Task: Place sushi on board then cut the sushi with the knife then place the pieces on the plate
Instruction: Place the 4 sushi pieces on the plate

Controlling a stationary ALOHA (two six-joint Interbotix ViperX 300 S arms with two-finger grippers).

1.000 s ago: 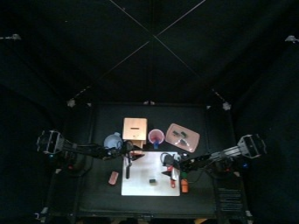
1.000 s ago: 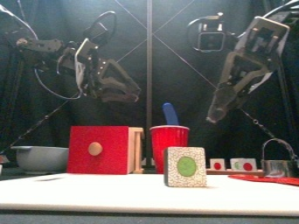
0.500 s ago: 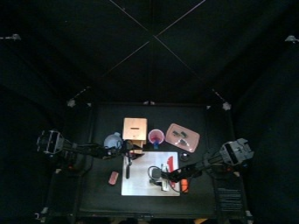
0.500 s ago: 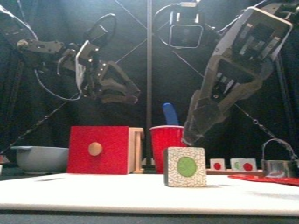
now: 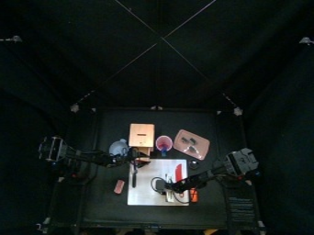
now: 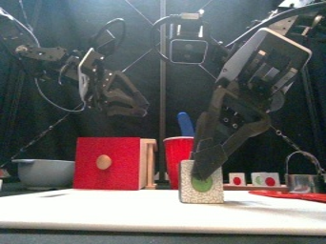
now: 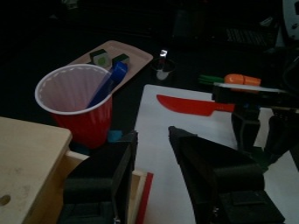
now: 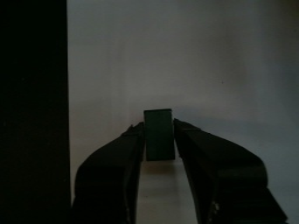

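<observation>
Right gripper (image 8: pixel 159 128) clamped on both sides of upright sushi piece (image 8: pixel 159 138), white board (image 8: pixel 239 83) directly beneath. Left gripper (image 7: pixel 149 140) open, empty.

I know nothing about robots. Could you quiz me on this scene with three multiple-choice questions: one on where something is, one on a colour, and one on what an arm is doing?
1. Where does the red knife lie?
A) in the red cup
B) on the white cutting board
C) on the floor

2. What colour is the knife standing in the red cup?
A) blue
B) green
C) yellow

3. What is the right gripper doing?
A) holding the red knife
B) raised high above the table
C) down at the board, with its jaws on either side of a sushi piece

Answers:
1 B: the red knife lies flat on the board.
2 A: the blue knife sticks up out of the cup.
3 C: the right wrist view shows its jaws against both sides of the dark block.
</observation>
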